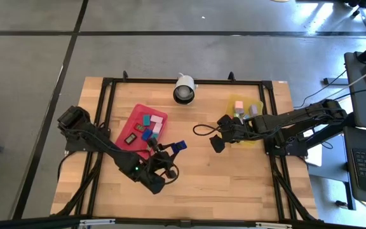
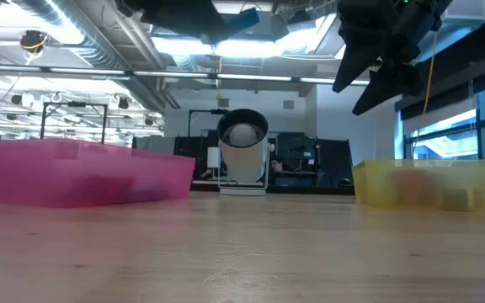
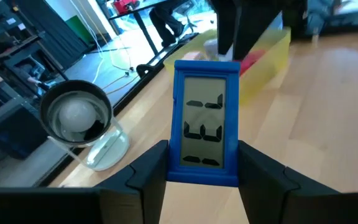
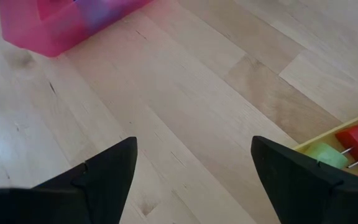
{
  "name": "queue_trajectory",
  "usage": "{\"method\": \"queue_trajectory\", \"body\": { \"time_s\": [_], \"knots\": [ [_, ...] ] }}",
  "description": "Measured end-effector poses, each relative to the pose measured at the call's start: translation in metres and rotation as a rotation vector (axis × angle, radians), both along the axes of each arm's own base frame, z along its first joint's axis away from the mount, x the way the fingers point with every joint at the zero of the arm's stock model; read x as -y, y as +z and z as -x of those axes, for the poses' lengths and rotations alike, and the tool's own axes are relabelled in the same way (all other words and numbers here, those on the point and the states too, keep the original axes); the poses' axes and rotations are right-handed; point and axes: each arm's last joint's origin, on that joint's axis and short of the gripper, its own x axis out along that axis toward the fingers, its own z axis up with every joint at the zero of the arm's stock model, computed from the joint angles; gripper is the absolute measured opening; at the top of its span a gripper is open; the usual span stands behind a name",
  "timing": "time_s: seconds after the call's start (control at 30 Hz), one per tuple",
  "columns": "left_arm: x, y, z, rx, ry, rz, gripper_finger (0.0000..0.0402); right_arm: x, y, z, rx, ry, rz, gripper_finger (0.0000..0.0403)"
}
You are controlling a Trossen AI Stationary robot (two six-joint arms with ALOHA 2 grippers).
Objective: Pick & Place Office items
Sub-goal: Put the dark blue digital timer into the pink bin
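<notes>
High view: the left claw (image 1: 172, 154) is lifted above the wooden bench (image 1: 234, 178), just beside the red plastic tray (image 1: 127, 124), and pinches a small blue-framed piece with a grey display face (image 3: 206, 131) upright between its fingers. More small coloured pieces (image 1: 151, 123) lie in the red tray. The right claw (image 1: 220, 133) hangs spread and empty beside the yellow plastic tray (image 1: 259, 105), where pink, red and green pieces (image 1: 239, 105) sit.
</notes>
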Motion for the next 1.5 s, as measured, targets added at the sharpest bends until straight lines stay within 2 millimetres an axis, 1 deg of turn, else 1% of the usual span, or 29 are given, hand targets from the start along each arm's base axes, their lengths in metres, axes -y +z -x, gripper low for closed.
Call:
{"method": "queue_trajectory", "body": {
  "time_s": [0.17,0.3,0.4,0.5,0.6,0.7,0.8,0.87,0.93,1.23,1.33,1.5],
  "knots": [
    [-0.005,-0.008,0.009,-0.136,-0.010,-0.038,0.0160,0.000,0.000,0.000,0.000,-0.001,0.000,0.0318],
    [-0.019,-0.017,0.020,-0.282,0.034,-0.036,0.0160,0.000,0.000,0.000,0.000,0.000,0.000,0.0318],
    [-0.036,-0.022,0.033,-0.408,0.125,-0.010,0.0160,0.000,0.000,0.000,0.000,0.000,0.000,0.0318],
    [-0.054,-0.023,0.049,-0.524,0.255,0.020,0.0160,0.000,0.000,0.000,0.000,0.000,0.000,0.0318],
    [-0.068,-0.029,0.064,-0.659,0.367,0.040,0.0160,0.000,0.000,0.000,0.000,0.000,0.000,0.0318],
    [-0.077,-0.039,0.077,-0.781,0.453,0.096,0.0160,0.000,0.000,0.000,0.000,0.000,0.000,0.0318],
    [-0.082,-0.052,0.087,-0.864,0.492,0.137,0.0160,0.000,0.000,0.000,0.000,0.000,0.000,0.0318],
    [-0.083,-0.059,0.091,-0.882,0.499,0.157,0.0160,0.000,0.000,0.000,0.000,-0.001,0.000,0.0318],
    [-0.084,-0.062,0.094,-0.882,0.499,0.163,0.0161,0.000,0.000,0.000,0.000,0.000,0.000,0.0318],
    [-0.084,-0.062,0.092,-0.845,0.499,0.146,0.0162,0.000,0.000,0.000,0.000,0.000,0.000,0.0318],
    [-0.084,-0.062,0.091,-0.828,0.508,0.151,0.0170,0.000,0.000,0.000,0.000,0.000,0.000,0.0318],
    [-0.084,-0.062,0.091,-0.816,0.514,0.154,0.0195,0.000,0.000,0.000,0.000,0.000,0.000,0.0318]
  ]
}}
